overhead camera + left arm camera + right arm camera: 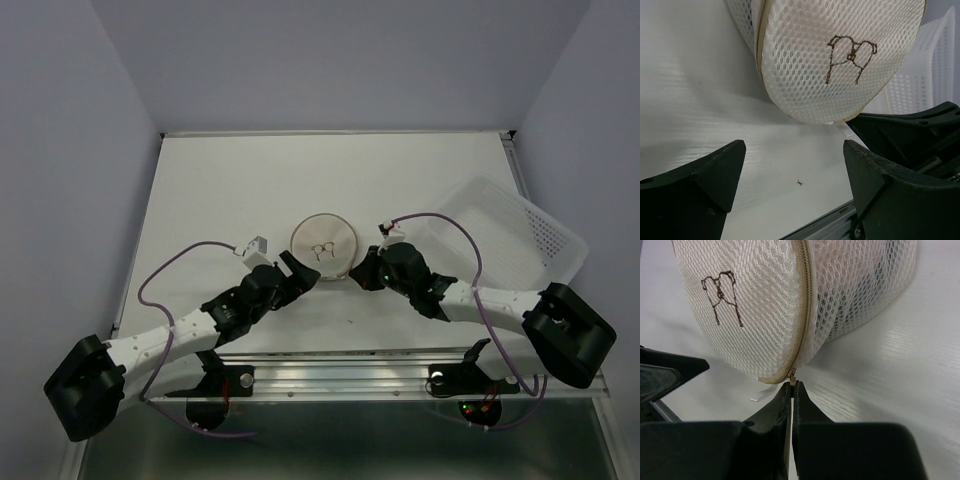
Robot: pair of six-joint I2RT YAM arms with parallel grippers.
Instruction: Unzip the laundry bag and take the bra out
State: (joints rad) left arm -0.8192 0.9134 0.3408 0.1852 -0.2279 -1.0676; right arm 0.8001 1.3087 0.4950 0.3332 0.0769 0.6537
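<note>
The laundry bag (324,247) is a round cream mesh pouch with a brown embroidered mark, lying mid-table. It fills the top of the left wrist view (840,55) and of the right wrist view (765,305). Its tan zipper (804,305) runs down the seam and is closed. My right gripper (792,384) is shut on the zipper pull (792,374) at the bag's lower edge. My left gripper (795,165) is open and empty just short of the bag's near edge. The bra is not clearly visible; only a dark shape (850,300) shows through the mesh.
A white perforated plastic basket (510,235) stands at the right, close behind the right arm, and shows in the left wrist view (935,65). The table's metal front rail (350,365) runs along the near edge. The right gripper's body (910,130) sits beside the left fingers.
</note>
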